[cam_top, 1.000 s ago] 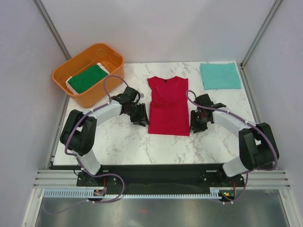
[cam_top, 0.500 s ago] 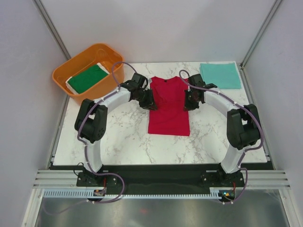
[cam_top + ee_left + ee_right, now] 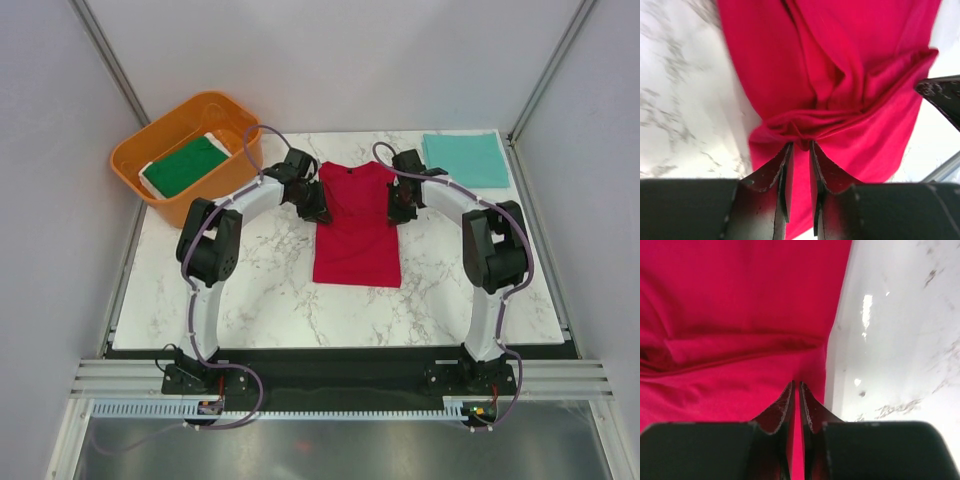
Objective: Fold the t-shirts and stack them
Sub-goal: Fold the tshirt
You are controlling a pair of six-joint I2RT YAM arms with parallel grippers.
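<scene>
The red shirt (image 3: 357,235) lies flat in the middle of the white marble table (image 3: 250,290). It is long and narrow, and its neck points to the top of the frame. Its sides look tucked in.

Both arms reach up the table and bend in toward the shirt. The left gripper (image 3: 314,208) is at the upper left edge of the shirt. Seen up close from the left wrist, its jaws are squeezed on a bunched-up bit of red cloth, and the cloth puckers and wrinkles right at the tips. The right gripper (image 3: 396,207) is at the upper right edge of the shirt, straight across from the left one. Seen from the right wrist, its jaws are almost shut, with only a thin strip of red between them, right where the shirt's edge meets the bare table. A soft fold runs across the cloth just past the tips.

The teal shirt (image 3: 465,160) sits folded into a neat square in the upper right corner of the table, well apart from the red one. The green shirt (image 3: 185,165) lies folded inside the orange tub (image 3: 150,140) in the upper left of the frame, with a white edge showing beside it.
</scene>
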